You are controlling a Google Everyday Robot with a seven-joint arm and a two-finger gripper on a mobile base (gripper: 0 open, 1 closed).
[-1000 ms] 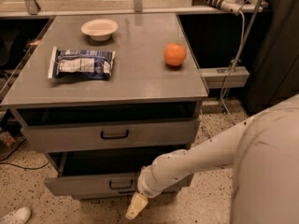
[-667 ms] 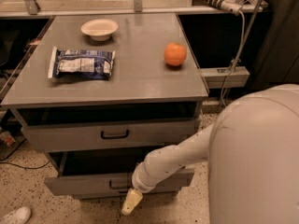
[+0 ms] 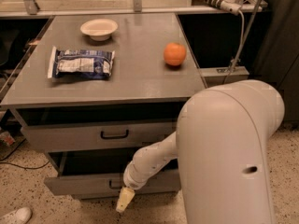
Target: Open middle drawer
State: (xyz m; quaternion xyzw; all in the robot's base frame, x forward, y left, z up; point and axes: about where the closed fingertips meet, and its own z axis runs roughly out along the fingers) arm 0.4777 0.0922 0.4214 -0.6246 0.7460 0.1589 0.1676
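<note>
The middle drawer (image 3: pixel 79 185) is the lower of the two grey fronts that show. It stands pulled out a little, with a dark gap above it. Its small black bar handle (image 3: pixel 113 185) is partly covered by my wrist. My gripper (image 3: pixel 124 199) is low in front of this drawer, just right of and below the handle, with its cream tip pointing down toward the floor. My white arm (image 3: pixel 229 153) fills the lower right of the view.
The top drawer (image 3: pixel 70 136) with its black handle (image 3: pixel 114 134) sits under the grey cabinet top (image 3: pixel 135 73). On top lie a white bowl (image 3: pixel 98 29), a blue-white snack bag (image 3: pixel 81 63) and an orange (image 3: pixel 174 54). A white shoe (image 3: pixel 16 215) is on the speckled floor at lower left.
My arm has swung left, so the gripper has shifted a little left along the lower drawer front. The arm's bulk now covers more of the right side. The drawers have not visibly moved.
</note>
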